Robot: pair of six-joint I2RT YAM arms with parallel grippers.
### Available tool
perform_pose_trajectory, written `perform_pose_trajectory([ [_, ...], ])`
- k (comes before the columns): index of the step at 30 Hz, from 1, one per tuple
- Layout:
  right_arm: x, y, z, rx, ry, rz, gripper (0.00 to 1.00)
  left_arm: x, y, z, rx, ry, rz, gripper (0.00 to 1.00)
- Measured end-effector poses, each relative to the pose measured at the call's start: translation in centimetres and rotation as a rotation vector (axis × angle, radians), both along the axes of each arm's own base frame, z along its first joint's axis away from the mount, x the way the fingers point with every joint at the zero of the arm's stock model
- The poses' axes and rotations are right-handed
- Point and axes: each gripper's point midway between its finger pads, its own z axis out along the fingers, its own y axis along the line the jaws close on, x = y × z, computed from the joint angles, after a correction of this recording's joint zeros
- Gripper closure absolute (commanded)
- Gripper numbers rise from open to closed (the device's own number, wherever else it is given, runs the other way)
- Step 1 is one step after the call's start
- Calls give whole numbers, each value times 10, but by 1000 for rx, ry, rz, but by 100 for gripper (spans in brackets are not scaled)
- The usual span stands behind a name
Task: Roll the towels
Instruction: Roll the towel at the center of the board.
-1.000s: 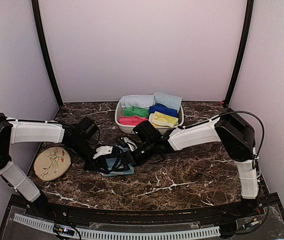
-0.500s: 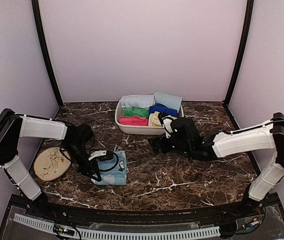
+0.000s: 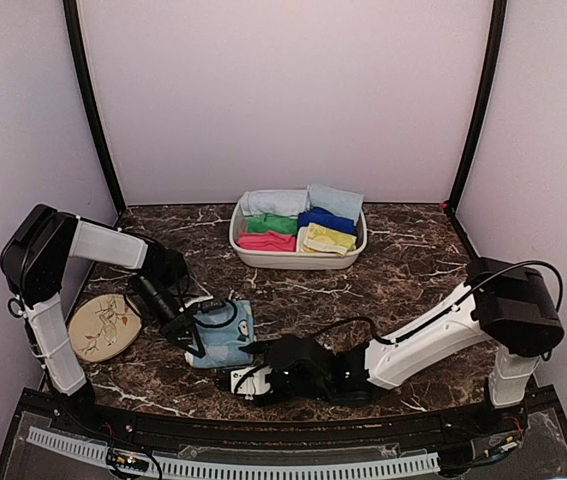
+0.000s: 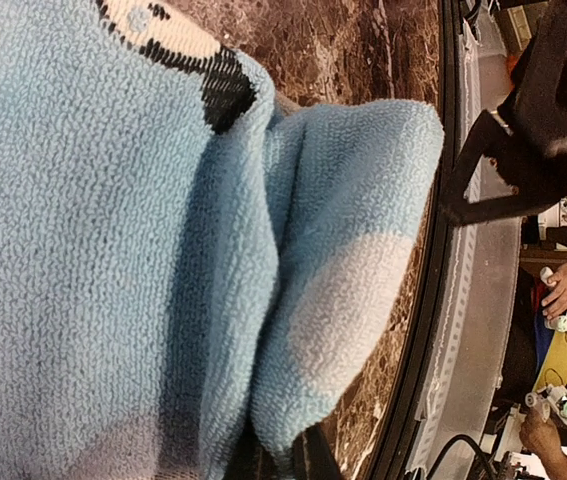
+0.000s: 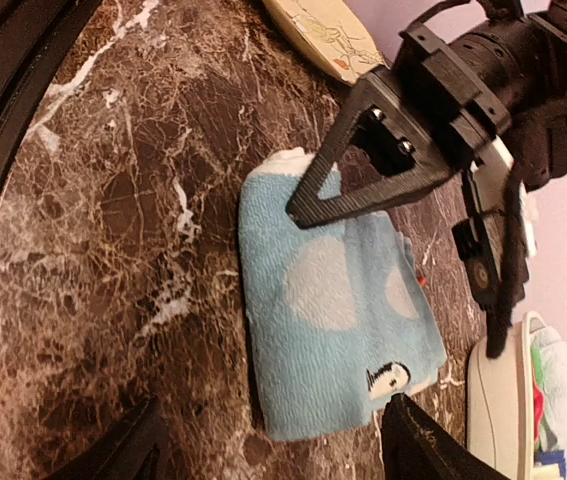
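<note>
Since half a second ago, the right arm has swung from beside the basket (image 3: 263, 258) down to the near table edge. The right gripper (image 5: 273, 410) now faces the spotted towel (image 3: 228, 338), jaws spread wide and empty. The towel lies folded, not rolled, just right of the plate (image 3: 103, 327). The left gripper (image 3: 191, 325) sits on its left edge; it pinches the cloth. I judge rolling is about to start.

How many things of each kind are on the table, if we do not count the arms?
Rolled towels in the basin: 6 (whitish, pale blue, green, dark blue, pink, yellow)
Spotted blue towel outside the basin: 1
Plate: 1
The basin itself: 1
Total: 9
</note>
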Motion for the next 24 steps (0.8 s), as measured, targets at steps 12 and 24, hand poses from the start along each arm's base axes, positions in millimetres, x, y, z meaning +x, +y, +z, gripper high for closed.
perform_pose_trajectory([
  [12,26,42,-34,-95,-114,63,63,2,-1,6,0,58,2,88],
  [24,62,53,-32,-56,293,-12,97,12,15,9,23,-172,-12,47],
])
